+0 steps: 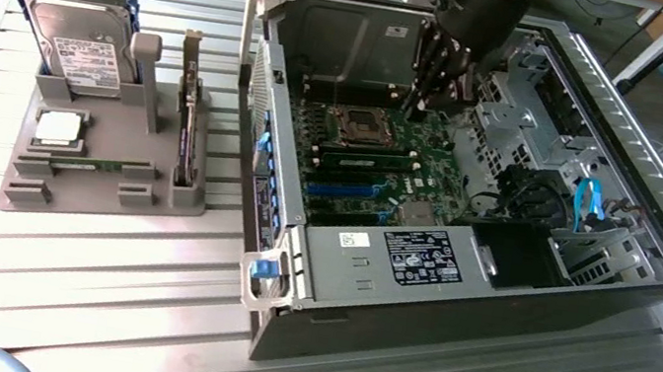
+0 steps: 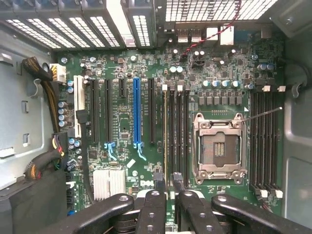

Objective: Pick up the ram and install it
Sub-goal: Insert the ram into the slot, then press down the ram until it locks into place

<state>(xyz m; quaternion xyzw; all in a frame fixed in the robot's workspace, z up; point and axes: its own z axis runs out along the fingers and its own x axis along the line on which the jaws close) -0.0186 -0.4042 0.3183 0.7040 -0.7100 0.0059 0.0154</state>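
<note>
Nearly shut claw [image 1: 441, 99] hangs over the motherboard [image 1: 422, 165] at upper centre, well apart from the ram [image 1: 82, 164] at left; dropping here could dent the CPU socket [image 2: 219, 148]

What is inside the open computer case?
A green circuit board with a processor socket, a blue slot and bundled cables. The fingers cover part of the board; what lies beneath them is hidden.

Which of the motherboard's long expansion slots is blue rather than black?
The one blue slot, flanked by a short black slot and a long black one.
</note>
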